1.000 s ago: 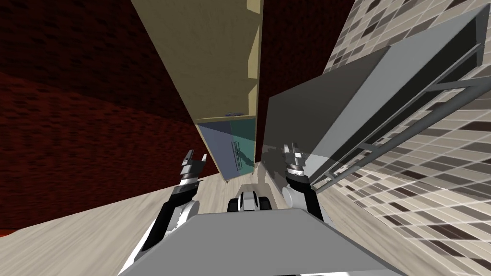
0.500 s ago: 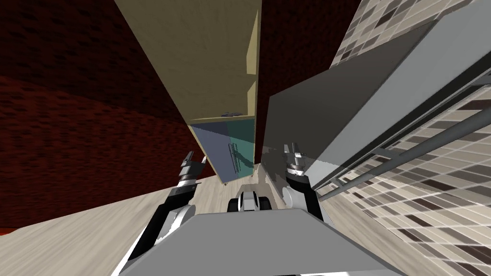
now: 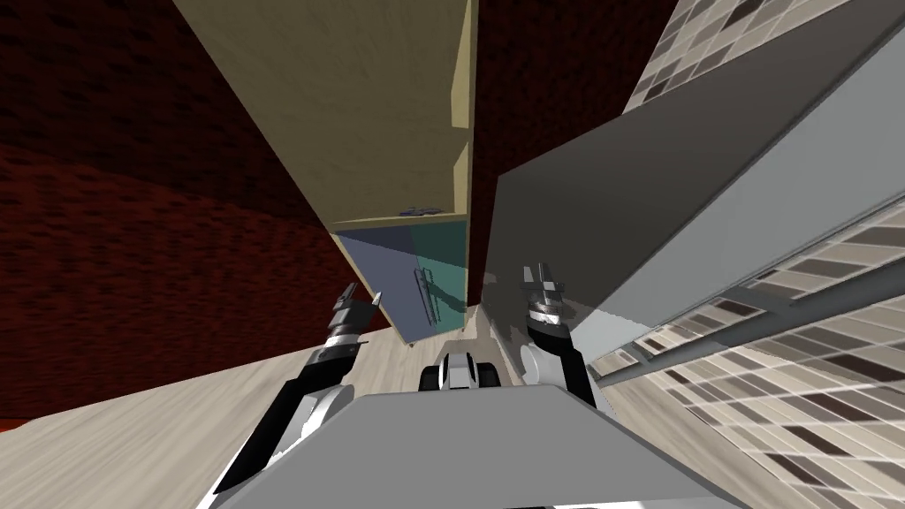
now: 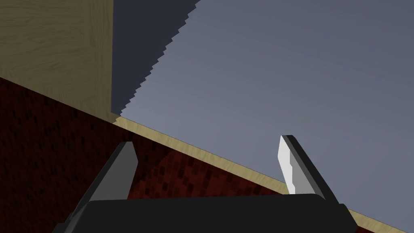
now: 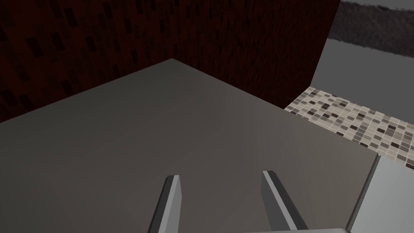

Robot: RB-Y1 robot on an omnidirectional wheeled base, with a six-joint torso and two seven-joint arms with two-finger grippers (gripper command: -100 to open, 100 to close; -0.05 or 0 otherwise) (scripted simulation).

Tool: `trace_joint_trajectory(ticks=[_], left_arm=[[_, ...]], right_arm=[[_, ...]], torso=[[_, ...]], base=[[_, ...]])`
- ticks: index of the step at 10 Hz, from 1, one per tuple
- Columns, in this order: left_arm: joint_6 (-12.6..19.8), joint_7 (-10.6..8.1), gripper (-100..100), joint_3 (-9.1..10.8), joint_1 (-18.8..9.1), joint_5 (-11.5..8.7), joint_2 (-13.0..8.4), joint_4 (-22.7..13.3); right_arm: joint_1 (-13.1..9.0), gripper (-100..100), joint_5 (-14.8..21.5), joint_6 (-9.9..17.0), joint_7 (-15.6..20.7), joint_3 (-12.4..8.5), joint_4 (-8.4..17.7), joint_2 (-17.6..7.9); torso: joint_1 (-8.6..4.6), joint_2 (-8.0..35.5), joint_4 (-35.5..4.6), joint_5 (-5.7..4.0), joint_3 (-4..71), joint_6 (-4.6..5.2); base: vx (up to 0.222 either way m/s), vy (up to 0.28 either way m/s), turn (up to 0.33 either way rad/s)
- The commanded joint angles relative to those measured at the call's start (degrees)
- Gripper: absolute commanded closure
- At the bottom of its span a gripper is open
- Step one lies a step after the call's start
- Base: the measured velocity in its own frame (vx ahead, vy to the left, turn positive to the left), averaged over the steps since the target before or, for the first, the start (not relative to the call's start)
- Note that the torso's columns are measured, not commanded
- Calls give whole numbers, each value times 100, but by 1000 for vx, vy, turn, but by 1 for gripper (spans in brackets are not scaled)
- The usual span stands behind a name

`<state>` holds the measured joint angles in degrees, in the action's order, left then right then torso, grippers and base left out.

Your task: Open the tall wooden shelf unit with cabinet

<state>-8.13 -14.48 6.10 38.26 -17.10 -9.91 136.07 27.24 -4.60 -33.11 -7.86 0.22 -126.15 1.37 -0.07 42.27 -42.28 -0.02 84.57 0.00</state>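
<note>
Base has rolled nearer over the last second; the wooden shelf unit [image 3: 380, 115] looms larger, dead ahead, beside a grey unit [image 3: 619, 203]. Its blue-grey cabinet door [image 3: 389, 274] is unchanged and shut. The bar handle [image 3: 429, 296] is untouched, so opening hasn't begun. Left claw [image 3: 361, 300] and right claw [image 3: 537, 276] are both spread and empty. A small dark item [image 3: 422, 211] sits on the shelf above the door; cabinet contents hidden.

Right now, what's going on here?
The robot faces the shelf unit. The cabinet at its foot has a handle, not yet touched. The left gripper hangs open beside the cabinet's blue-grey panel, holding nothing. The right gripper is open too, by a grey box next to the unit.
</note>
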Motion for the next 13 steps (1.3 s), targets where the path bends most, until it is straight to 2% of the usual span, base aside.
trace_joint_trajectory(ticks=[1,13], left_arm=[[306,-114,-100,47,145,-185,3,104],[1751,-615,-100,213,855,-1058,327,468]], right_arm=[[0,0,0,0,0,0,0,0],[-1,0,0,0,0,0,0,0]], torso=[[10,-1,1,3,1,0],[9,6,-1,3,-3,0]], base=[[94,-69,34],[100,-84,36]])
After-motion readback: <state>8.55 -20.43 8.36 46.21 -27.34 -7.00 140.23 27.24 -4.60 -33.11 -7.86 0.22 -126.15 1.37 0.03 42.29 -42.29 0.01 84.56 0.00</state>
